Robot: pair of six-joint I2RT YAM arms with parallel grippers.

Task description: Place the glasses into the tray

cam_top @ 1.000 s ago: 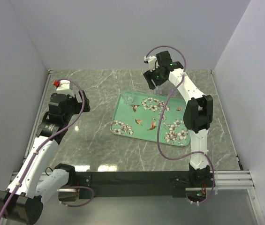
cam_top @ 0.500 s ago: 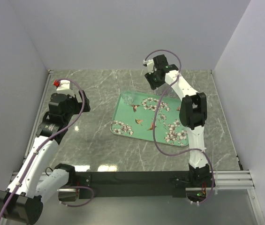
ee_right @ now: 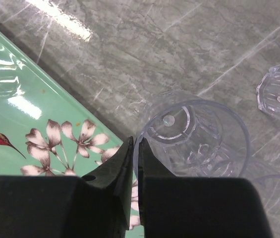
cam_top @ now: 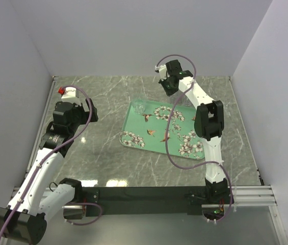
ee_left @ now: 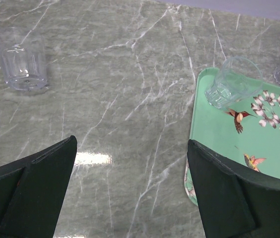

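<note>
One glass (ee_right: pixel 195 133) has its rim pinched by the right tool (ee_right: pixel 136 148).

On grey marble tabletop (cam_top: pixel 98 145), mint-green tray (cam_top: pixel 127 124) with white blossoms and birds; one clear glass (cam_top: pixel 139 107) in its far left corner. Right hand (cam_top: pixel 168 86) over the far edge of tray, grip not readable from here. Left arm (cam_top: pixel 47 163) bent, well apart at left.

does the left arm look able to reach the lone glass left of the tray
Probably yes: the left gripper is open and empty, and nothing stands between it and the lone glass.
</note>
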